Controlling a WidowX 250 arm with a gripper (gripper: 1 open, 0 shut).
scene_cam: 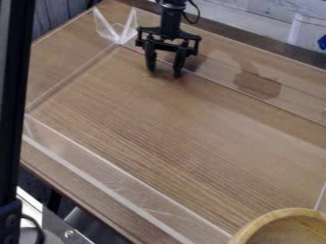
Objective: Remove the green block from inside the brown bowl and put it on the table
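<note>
My black gripper (167, 69) hangs over the far end of the table (166, 133), fingertips pointing down and close to the wood. Its fingers stand apart with nothing visible between them. The brown bowl (274, 222) shows only as a curved pale rim at the bottom right corner, far from the gripper. Its inside is cut off by the frame edge. The green block is out of view.
Low clear plastic walls (90, 167) border the tabletop on the near and left sides. A darker rectangular patch (258, 84) lies on the wood to the right of the gripper. A black vertical post (10, 114) runs down the left edge.
</note>
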